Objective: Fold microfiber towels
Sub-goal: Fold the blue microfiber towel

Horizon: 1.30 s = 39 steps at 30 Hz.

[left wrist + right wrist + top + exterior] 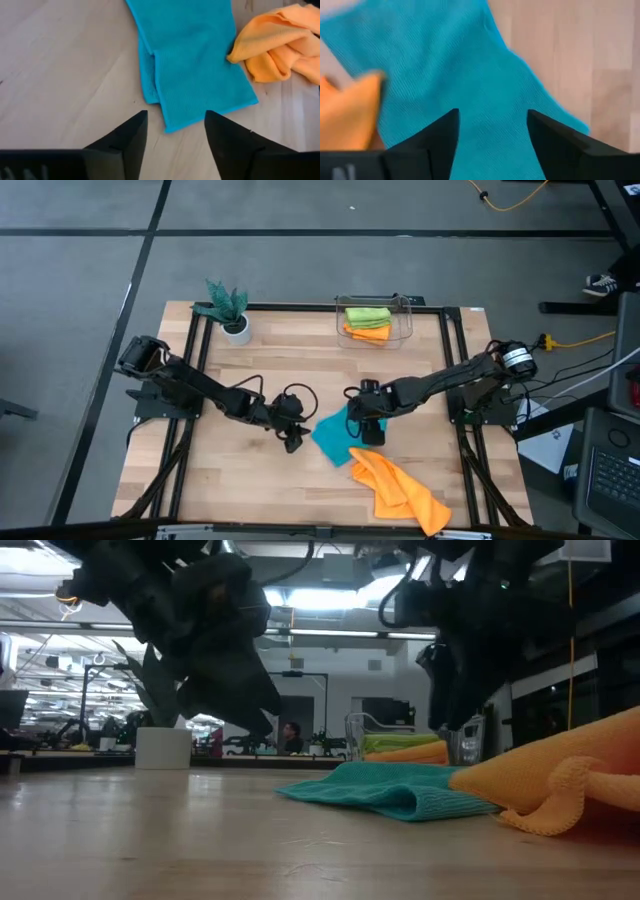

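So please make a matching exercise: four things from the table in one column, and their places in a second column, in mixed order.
Things:
1. teal towel
2. crumpled orange towel
3. green towel
4. plant

Places:
A. in the clear bin, on top of an orange towel
B. at the table's far edge, left of the bin
C. near the table's front edge, touching the teal towel
D. mid-table, folded, between the two grippers

Pairs: 1-D, 2-C, 3-A, 4-B
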Motion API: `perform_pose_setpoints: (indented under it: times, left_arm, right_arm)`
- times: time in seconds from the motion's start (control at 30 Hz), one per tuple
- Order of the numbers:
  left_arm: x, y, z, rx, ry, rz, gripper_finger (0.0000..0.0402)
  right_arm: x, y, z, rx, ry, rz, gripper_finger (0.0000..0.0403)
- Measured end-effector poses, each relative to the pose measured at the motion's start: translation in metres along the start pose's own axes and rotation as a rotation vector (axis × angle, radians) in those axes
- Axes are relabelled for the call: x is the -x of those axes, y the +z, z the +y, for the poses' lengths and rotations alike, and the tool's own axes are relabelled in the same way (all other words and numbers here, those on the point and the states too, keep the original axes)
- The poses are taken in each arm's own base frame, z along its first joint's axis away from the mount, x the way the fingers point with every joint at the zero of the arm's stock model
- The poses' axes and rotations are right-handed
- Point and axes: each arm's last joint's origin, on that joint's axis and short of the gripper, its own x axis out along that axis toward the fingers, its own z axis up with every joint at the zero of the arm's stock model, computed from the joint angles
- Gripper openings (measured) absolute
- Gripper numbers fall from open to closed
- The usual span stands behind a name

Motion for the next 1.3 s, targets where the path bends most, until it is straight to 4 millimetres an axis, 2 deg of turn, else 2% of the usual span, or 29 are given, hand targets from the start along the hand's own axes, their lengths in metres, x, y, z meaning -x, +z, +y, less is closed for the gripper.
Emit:
perform_pose_setpoints:
  times: [0.1,0.3,0.5,0.67,0.77,0.9,1.07,1.3]
  left_arm:
    - [-0.007,-0.005,0.001,0.051,0.006,0.028,0.0204]
    - [-0.026,-0.015,0.005,0.085,0.014,0.033,0.0205]
    - [-0.043,-0.019,0.001,0.084,-0.007,0.056,0.0204]
    - [-0.057,-0.015,-0.006,0.034,-0.003,0.043,0.0204]
    - [-0.059,-0.013,-0.006,0.028,0.019,0.071,0.0204]
    - [-0.058,-0.016,-0.005,0.012,0.045,0.105,0.0204]
    - [-0.056,-0.021,-0.008,-0.027,0.049,0.118,0.0204]
    - [-0.056,-0.023,-0.007,-0.082,0.055,0.131,0.0204]
  right_arm:
    - [0.001,-0.004,-0.002,0.04,-0.031,0.037,0.0233]
    - [0.004,-0.006,-0.015,0.039,-0.055,0.07,0.0233]
    - [0.002,-0.006,-0.039,0.02,-0.079,0.095,0.0233]
    - [0.001,-0.006,-0.059,0.029,-0.069,0.101,0.0233]
    - [-0.001,-0.006,-0.071,0.026,-0.019,0.094,0.0233]
    - [-0.015,-0.014,-0.084,0.009,0.07,0.04,0.0233]
    - [-0.035,-0.038,-0.096,-0.022,0.054,0.042,0.0233]
    - [-0.049,-0.051,-0.107,-0.065,0.031,-0.039,0.0233]
